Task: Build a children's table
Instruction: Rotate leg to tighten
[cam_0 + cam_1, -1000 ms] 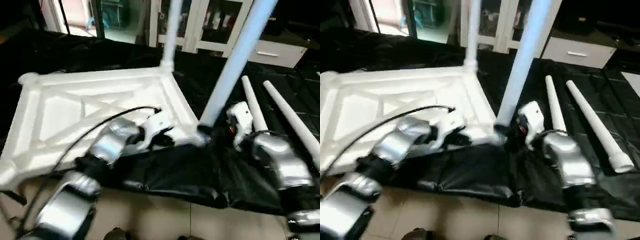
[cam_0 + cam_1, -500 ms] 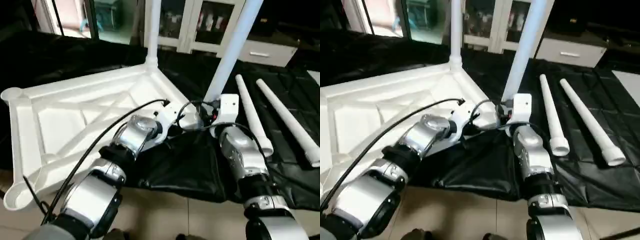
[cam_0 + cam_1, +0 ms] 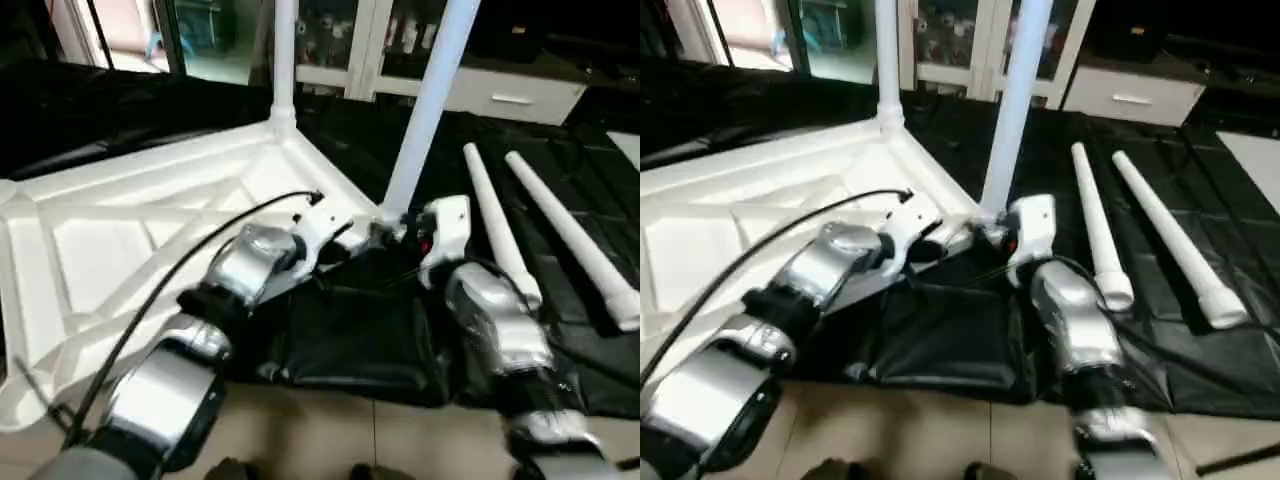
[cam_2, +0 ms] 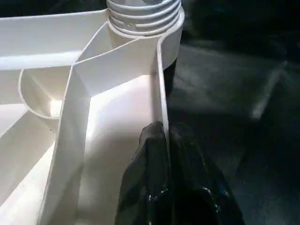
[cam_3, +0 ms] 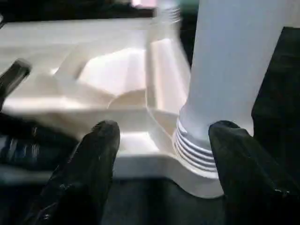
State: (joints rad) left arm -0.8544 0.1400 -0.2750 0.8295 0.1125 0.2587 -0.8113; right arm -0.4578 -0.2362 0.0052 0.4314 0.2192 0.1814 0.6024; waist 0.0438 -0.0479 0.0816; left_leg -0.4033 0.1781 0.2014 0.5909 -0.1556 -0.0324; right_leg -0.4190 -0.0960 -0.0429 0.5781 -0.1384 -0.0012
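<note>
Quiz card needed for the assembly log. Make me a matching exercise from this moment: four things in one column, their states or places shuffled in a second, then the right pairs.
Things:
1. left gripper
2. right gripper
3. near-corner leg
4. two loose legs

States or places:
A. lying flat on the black sheet
B. open, fingers either side of a leg's threaded base
C. shut on the tabletop rim
D. standing upright in a corner socket

Pairs: 1-C, 2-B, 3-D, 4-A
</note>
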